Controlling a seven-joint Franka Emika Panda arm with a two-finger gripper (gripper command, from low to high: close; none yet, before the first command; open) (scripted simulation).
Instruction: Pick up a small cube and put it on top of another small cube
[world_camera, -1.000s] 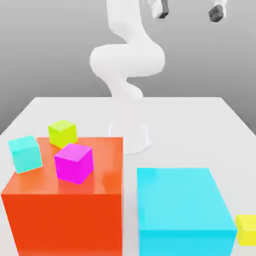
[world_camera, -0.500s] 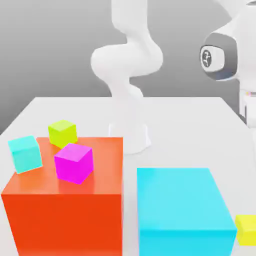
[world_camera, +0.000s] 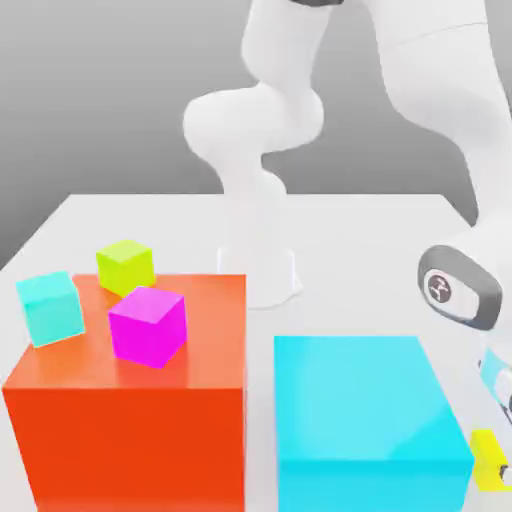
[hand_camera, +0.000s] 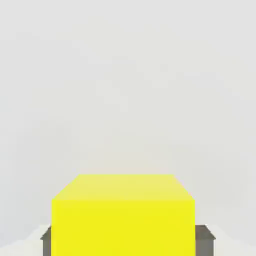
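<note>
Beside the big cyan block (world_camera: 370, 415), now lowered from high above, gripper (hand_camera: 128, 240) open astride small yellow cube (hand_camera: 123, 215), ready to grasp.

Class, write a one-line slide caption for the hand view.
Small yellow cube sits on the white table, between the end effector's dark fingertips.

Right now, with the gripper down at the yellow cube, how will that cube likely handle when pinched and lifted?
The yellow cube looks rigid, its flat parallel sides suiting a pinch. It sits flat on the table, so rolling seems unlikely. Small beside the cyan block, it is probably light.
</note>
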